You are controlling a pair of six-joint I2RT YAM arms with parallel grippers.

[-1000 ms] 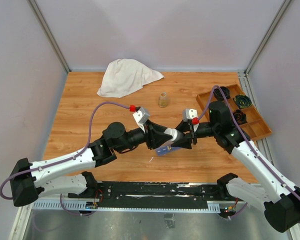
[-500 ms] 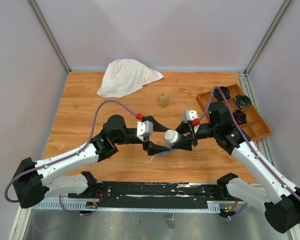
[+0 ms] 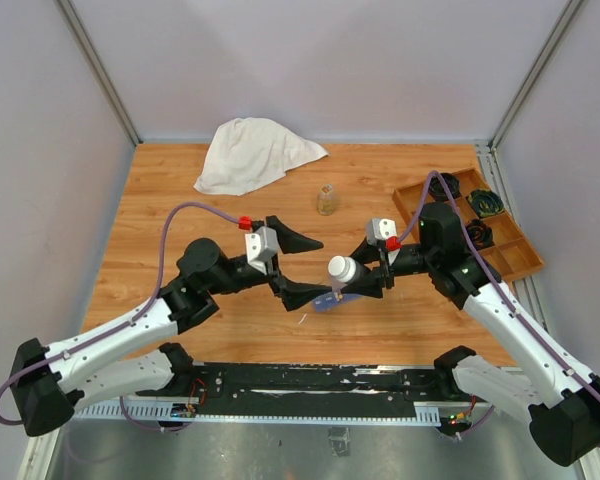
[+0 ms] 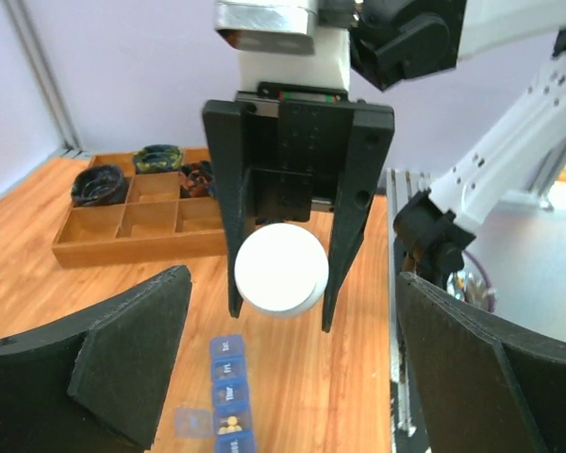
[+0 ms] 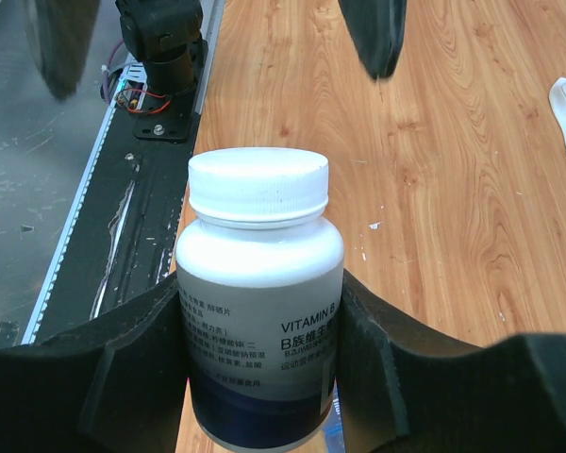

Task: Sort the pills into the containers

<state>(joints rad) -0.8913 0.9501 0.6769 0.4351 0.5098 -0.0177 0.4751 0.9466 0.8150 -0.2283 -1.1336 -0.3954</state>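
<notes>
Across the wood-grain table (image 3: 180, 200), the largest loose items are a crumpled white cloth (image 3: 255, 152) at the far side and a brown divided wooden tray (image 3: 505, 262) at the right edge. Both lie well apart from the work zone near the arm bases.

The left pincer (image 3: 300, 266) has its jaws fully apart. Its tips point at the bottle without touching it, which is judged to be a stance for taking the cap.

The right pincer (image 5: 259, 368) is clamped on a white plastic vitamin bottle (image 5: 257, 245), with its broad black fingers pressed against the smooth cylindrical body below the shoulder. The bottle is held tilted above the table, and its white screw cap (image 4: 281, 268) faces the left pincer. This grip restrains the body and presents the cap.

Under the bottle, flat on the table, lies the pill-organizer strip (image 4: 228, 396) — narrow, translucent blue plastic, with a row of small square lidded containers. One compartment stands uncovered and holds a few small yellowish pills (image 4: 230, 427).
</notes>
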